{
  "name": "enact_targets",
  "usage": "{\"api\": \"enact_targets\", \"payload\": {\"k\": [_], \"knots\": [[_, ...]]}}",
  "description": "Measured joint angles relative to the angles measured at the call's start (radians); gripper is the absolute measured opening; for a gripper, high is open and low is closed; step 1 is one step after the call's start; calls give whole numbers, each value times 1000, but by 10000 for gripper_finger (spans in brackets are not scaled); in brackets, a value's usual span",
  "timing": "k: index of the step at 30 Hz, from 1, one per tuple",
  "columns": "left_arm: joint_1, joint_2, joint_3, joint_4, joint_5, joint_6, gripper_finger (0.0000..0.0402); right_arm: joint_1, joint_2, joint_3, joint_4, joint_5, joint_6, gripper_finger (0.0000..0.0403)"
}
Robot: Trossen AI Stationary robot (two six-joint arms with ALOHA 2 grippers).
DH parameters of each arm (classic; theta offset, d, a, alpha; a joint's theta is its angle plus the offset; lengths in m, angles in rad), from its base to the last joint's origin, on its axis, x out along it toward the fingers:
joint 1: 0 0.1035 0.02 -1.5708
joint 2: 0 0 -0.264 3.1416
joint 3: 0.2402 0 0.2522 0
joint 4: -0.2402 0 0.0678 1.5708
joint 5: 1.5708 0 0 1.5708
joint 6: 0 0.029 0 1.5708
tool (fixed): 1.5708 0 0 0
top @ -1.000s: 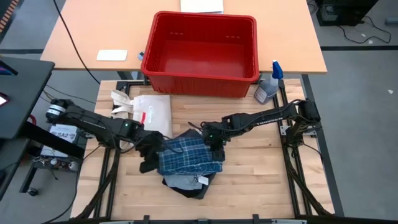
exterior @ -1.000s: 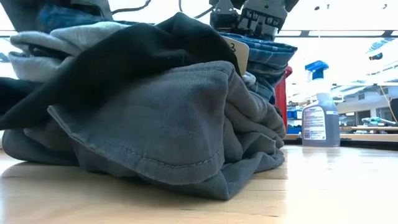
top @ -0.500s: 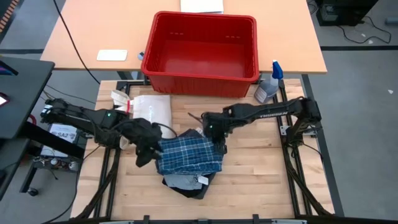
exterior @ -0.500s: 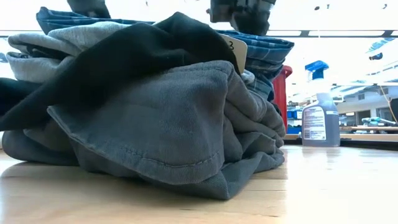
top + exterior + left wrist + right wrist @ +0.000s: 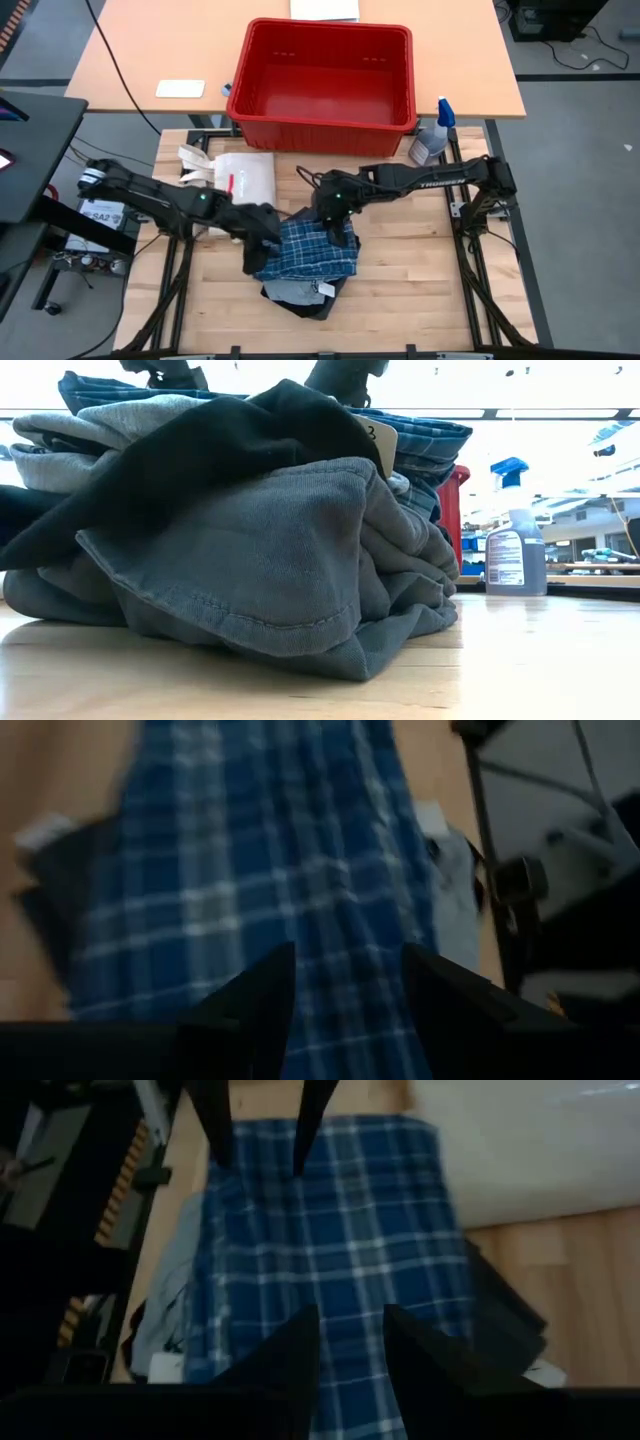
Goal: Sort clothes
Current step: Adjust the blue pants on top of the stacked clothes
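Note:
The clothes lie in one pile at the table's middle. The blue-and-white plaid piece (image 5: 310, 255) (image 5: 250, 870) (image 5: 330, 1230) is on top. The charcoal-grey shorts (image 5: 295, 297) (image 5: 270, 560) rest on the table underneath, with the black piece (image 5: 200, 455) draped over them. My left gripper (image 5: 262, 235) (image 5: 345, 985) is open over the plaid piece's left edge. My right gripper (image 5: 335, 215) (image 5: 350, 1335) is open over its far right part. In the low view both arms come down just behind the pile's top. My left gripper has a finger (image 5: 260, 995) low over the plaid cloth on each side of a strip of it; I cannot tell whether they touch it. My right gripper's fingers (image 5: 300, 1345) stand the same way over the plaid's far right part; touching or not, I cannot tell.
A cream-white tote bag (image 5: 250, 178) (image 5: 530, 1150) lies on the table just beyond the pile, to its left. A red bin (image 5: 320, 125) stands at the far edge with a spray bottle (image 5: 432, 135) (image 5: 515, 550) to its right. Bare wood lies to the right of the pile.
My left gripper has moved toward the table's right, from beside the pile onto the plaid piece's left edge. My right gripper has moved toward the far edge and a little left, off the plaid's right side to its far right part. The pile has kept its place.

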Motion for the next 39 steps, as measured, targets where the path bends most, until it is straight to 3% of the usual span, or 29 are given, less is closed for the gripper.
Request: {"api": "enact_targets", "payload": {"k": [7, 15, 18, 28, 39], "knots": [[-81, 61, 0, 22, 46, -29, 188, 67, 0, 0, -39, -102, 24, 122], [-115, 60, 0, 20, 18, -10, 188, 113, 2, -67, -44, -71, -35, 123], [-114, 65, 0, 16, 15, -10, 188, 111, 1, -126, 15, -116, -37, 123], [-189, 160, 0, -34, 13, 14, 188, 156, 2, -258, -42, -112, -17, 122], [-301, 32, -1, -72, 183, -202, 188, 158, 1, -279, -70, -96, 66, 122]]}}
